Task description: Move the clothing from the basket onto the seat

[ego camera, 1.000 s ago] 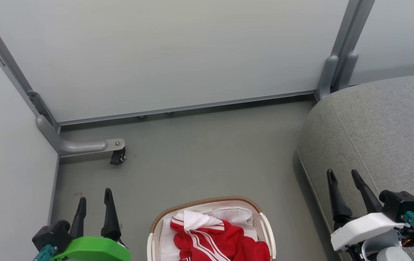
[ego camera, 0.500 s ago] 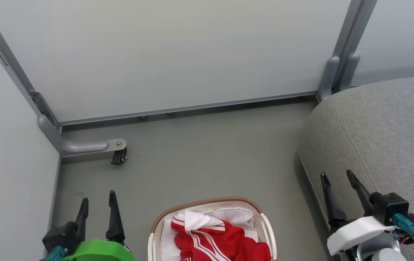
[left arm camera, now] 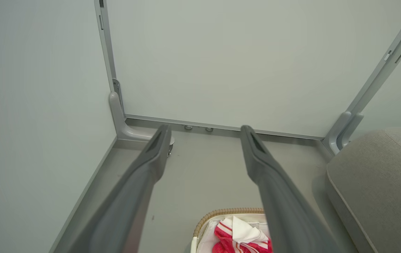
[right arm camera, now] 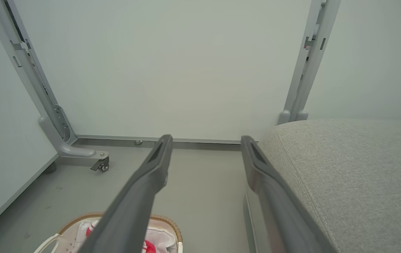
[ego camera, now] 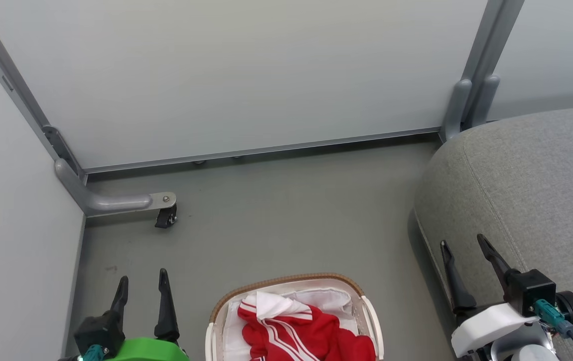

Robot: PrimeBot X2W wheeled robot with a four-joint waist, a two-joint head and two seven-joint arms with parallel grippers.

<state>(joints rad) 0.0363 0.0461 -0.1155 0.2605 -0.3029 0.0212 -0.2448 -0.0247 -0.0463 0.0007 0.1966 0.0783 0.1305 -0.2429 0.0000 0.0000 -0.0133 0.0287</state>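
Left claw: wide open, empty, over the floor just left of the basket. Right claw: wide open, empty, over the seat front edge. Clothing sits in the basket, a red heap with a white panel on top, lying on the liner. None of it is on the seat. The basket's near half is cut off in the head view, so I can't tell how much there is.

My read: first grab not yet made. Suggest:
- come straight down on the middle of the heap, clear of the woven rim and handles
- pinch a raised red fold, stay shallow, don't catch the liner
- lift vertically until the trailing fabric clears the rim, then swing right
- watch for drag: the basket looks light and may tip or slide if the cloth snags
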